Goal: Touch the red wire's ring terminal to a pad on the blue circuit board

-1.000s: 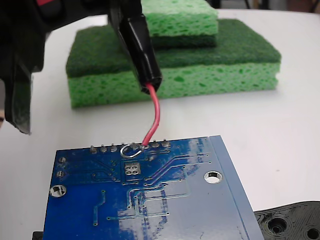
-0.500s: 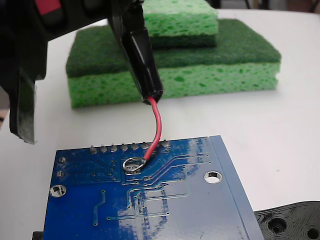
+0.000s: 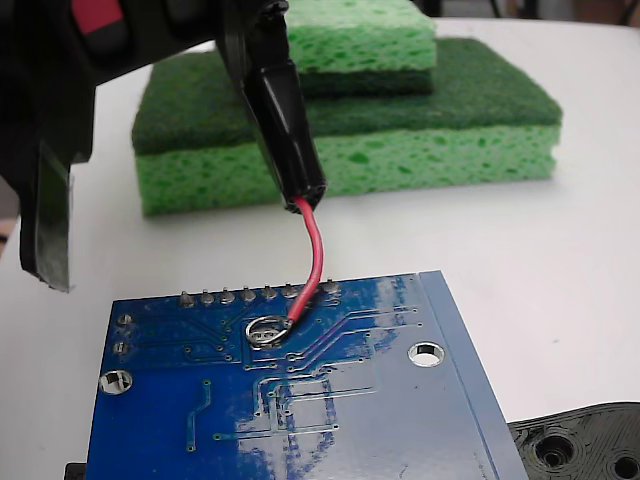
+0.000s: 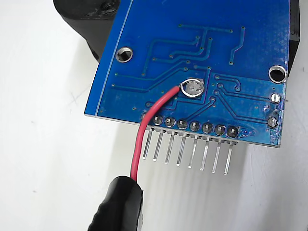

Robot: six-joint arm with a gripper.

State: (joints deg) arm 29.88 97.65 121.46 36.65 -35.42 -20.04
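Observation:
The blue circuit board (image 3: 380, 420) lies at the front of the fixed view, its pin row toward the sponges. The red wire (image 3: 316, 255) curves down from a black sleeve (image 3: 285, 120) that my gripper (image 3: 245, 45) holds at the top left. The ring terminal (image 3: 265, 330) lies flat on the board just inside the pin row, covering the pad. In the wrist view the ring terminal (image 4: 193, 88) circles the silver pad (image 4: 194, 88) on the board (image 4: 250, 43), and the red wire (image 4: 144, 130) rises from the sleeve (image 4: 118, 207).
Two stacked green sponges (image 3: 430, 160) sit behind the board. A black plastic part with holes (image 3: 580, 445) lies at the front right and under the board's near end. Solder pins (image 4: 192, 149) stick out past the board's edge over the white table.
One second ago the ring sat at the pin row on the board's edge. It has since moved inward onto the pad and has stayed there over the last half second.

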